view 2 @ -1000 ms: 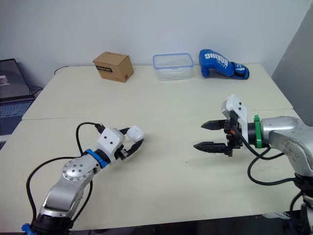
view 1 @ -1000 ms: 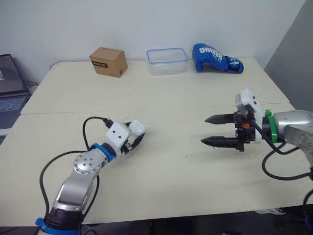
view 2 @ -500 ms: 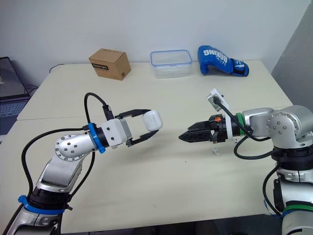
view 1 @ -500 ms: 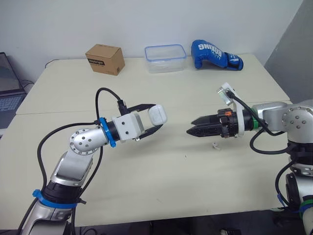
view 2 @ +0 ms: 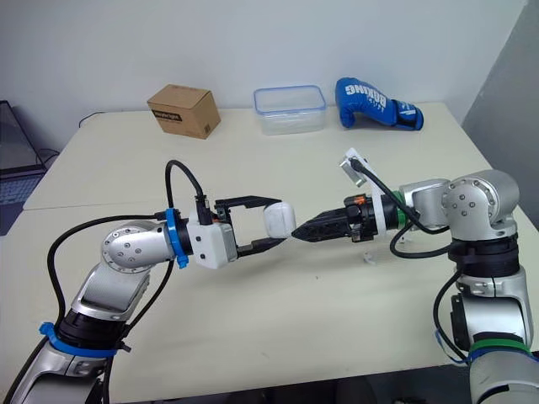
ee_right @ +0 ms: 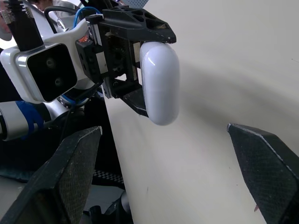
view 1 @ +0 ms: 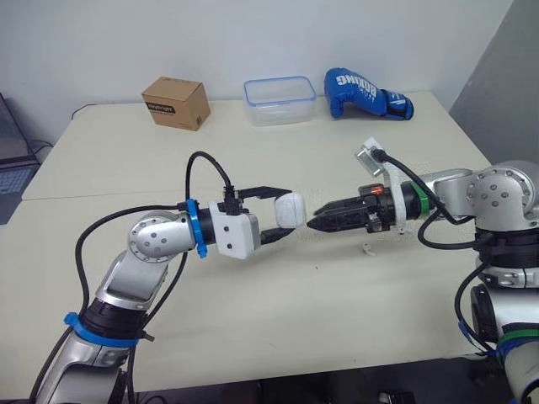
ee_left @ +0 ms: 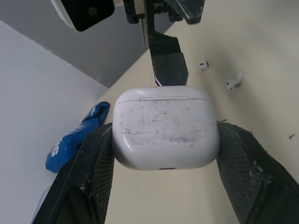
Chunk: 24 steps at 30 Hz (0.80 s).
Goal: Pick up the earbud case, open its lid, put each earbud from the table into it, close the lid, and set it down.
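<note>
White case (view 1: 290, 209): in the air over the tabletop (view 1: 253, 311), between the two arms, lid shut.
Left fingers (ee_left: 243, 168): clamped on the case's two sides, leaving the lid end free.
Right fingers (ee_right: 74, 163): spread wide, tips just beside the lid end; contact cannot be told.
Key relation: the case's lid seam faces the right arm, so the right arm is likely the one to open it.
Earbuds (ee_left: 233, 81): two on the tabletop under the right arm, near each other.
Room: bare tabletop below; box (view 1: 176, 103), tub (view 1: 280, 101) and glove (view 1: 366, 95) at the far edge, the last two close together.
</note>
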### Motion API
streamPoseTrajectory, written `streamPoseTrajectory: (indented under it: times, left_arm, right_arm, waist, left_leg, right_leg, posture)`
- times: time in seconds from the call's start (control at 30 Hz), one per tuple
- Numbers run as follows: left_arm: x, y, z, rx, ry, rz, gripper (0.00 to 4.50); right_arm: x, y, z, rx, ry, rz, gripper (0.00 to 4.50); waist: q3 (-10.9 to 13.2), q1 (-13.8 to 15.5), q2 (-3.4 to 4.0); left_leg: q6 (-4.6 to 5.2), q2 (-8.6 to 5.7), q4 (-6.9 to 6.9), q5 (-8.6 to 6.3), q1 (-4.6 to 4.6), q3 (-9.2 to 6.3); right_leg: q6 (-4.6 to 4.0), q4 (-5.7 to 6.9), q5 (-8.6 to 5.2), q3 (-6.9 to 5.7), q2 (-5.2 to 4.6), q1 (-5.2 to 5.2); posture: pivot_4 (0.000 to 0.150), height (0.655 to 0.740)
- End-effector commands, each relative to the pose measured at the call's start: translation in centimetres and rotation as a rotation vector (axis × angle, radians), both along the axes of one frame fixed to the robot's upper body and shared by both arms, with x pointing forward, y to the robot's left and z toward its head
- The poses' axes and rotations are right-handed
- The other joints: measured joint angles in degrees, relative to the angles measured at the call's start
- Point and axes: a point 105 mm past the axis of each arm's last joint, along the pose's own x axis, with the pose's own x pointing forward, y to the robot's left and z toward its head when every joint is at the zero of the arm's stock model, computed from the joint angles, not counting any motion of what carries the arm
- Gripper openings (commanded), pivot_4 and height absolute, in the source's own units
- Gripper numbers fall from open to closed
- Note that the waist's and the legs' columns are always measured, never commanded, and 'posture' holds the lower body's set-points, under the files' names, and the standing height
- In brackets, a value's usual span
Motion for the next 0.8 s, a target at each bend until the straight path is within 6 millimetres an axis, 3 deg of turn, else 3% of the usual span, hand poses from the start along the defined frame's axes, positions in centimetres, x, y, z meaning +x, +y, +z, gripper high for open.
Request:
streamPoseTrajectory:
  times: [0.03,0.8]
  left_arm:
    - [-0.1,-0.5,1.3,-0.021,-0.066,-0.013,2.76]
    - [0.3,-1.8,1.9,-0.059,-0.087,-0.027,2.76]
  right_arm:
    - [-0.1,0.4,1.4,0.049,-0.014,0.007,4.50]
    - [0.2,1.3,2.0,0.123,0.011,-0.012,4.50]
  waist:
    - [0.0,0.0,0.00]
    - [0.0,-0.1,0.03]
  left_leg:
    - [0.00,0.00,0.00,0.00,0.00,0.00]
    - [-0.01,-0.01,0.10,0.02,0.00,-0.01]
  right_leg:
    - [0.00,0.01,0.00,0.00,0.00,0.00]
    - [0.00,0.18,0.00,0.02,0.00,-0.06]
  posture:
    - [0.150,0.7400]
    - [0.150,0.7400]
